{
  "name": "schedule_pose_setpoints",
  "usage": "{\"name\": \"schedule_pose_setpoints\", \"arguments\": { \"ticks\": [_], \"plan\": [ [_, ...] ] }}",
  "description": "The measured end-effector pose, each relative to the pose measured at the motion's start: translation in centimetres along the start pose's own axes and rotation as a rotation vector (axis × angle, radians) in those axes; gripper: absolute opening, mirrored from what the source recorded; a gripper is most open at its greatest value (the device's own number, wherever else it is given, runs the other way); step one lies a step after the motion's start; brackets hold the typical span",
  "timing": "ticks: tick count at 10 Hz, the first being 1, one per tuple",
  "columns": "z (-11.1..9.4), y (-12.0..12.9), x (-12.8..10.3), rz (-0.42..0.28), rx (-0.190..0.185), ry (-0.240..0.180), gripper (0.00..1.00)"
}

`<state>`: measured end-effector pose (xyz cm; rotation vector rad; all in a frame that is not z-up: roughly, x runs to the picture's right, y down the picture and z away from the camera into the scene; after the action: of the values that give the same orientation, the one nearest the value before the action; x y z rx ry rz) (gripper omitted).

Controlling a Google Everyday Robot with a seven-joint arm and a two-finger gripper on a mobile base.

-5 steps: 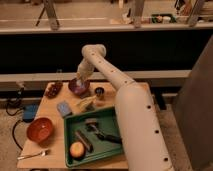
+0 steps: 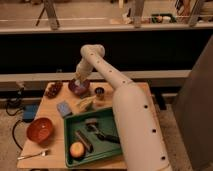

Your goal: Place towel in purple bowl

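The purple bowl [image 2: 78,88] is small, dark and round, and stands at the far middle of the wooden table [image 2: 52,120]. My gripper [image 2: 79,78] hangs high above the bowl's middle at the end of the white arm [image 2: 107,75]. A pale yellowish crumpled thing [image 2: 85,103], perhaps the towel, lies on the table just in front of the bowl. I cannot tell whether the gripper holds anything.
An orange bowl [image 2: 40,129] stands at the front left with a fork [image 2: 32,155] before it. A green tray [image 2: 95,150] holds dark utensils and a round fruit [image 2: 77,149]. A blue sponge [image 2: 64,108], a small dark cup [image 2: 99,92] and a reddish item [image 2: 53,89] surround the bowl.
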<state>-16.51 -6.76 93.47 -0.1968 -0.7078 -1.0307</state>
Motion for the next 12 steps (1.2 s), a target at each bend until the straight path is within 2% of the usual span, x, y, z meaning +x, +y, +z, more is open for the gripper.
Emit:
{"name": "schedule_pose_setpoints", "arguments": {
  "ticks": [2,9,10,12],
  "plan": [
    [0.28,-0.48,-0.21,-0.004,0.003,-0.004,0.05],
    [0.68,-1.01,-0.79,-0.011,0.012,-0.014,0.75],
    [0.75,-1.08,-0.93,-0.012,0.013,-0.016,0.79],
    [0.87,-1.29,-1.13,-0.014,0.016,-0.018,0.80]
  ]
}}
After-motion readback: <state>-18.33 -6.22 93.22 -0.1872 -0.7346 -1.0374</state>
